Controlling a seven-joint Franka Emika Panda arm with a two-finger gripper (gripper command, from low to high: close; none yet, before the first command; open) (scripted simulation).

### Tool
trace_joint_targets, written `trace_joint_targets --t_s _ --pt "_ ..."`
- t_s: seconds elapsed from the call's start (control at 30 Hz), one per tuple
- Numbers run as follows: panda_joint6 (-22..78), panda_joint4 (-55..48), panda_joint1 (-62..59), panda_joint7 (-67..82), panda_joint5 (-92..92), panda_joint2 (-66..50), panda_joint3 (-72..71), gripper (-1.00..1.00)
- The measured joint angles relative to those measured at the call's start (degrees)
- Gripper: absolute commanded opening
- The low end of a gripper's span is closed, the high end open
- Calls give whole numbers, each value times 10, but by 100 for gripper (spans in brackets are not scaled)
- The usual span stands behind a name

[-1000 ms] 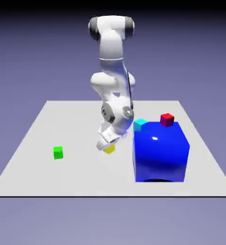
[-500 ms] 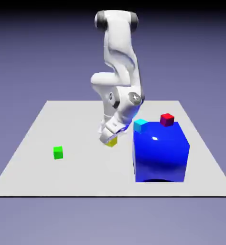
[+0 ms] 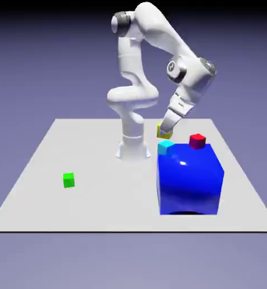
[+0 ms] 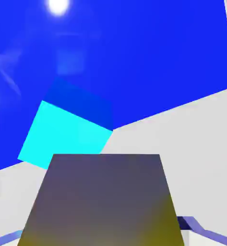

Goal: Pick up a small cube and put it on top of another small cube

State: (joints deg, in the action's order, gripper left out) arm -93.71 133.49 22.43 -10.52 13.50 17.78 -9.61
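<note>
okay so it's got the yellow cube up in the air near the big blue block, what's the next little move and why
Probably ease the gripper over and down toward the cyan cube. It is shut on the yellow cube, which hangs just above and short of the cyan cube on the big blue cube.

Tiny bright yellow cube [image 3: 163, 131] aloft, just above tiny cyan cube [image 3: 166, 147] on big glossy blue cube [image 3: 190, 179]; tiny red cube [image 3: 197, 140] alongside; tiny green cube [image 3: 68, 180] well apart on flat grey table [image 3: 90, 203].

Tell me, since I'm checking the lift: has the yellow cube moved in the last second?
Yes. The yellow cube, shut in the gripper, has left the table and gone up and toward the exterior view's right, now just above the cyan cube.
</note>
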Motion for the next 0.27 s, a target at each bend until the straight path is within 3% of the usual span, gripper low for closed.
trace_joint_targets --t_s 0.17,0.2,0.27 --pt "-90 83 -7 -11 13 -6 10 -100" --pt "-100 92 -8 -12 15 -7 11 100" --pt "-100 92 -8 -12 16 -7 11 100"
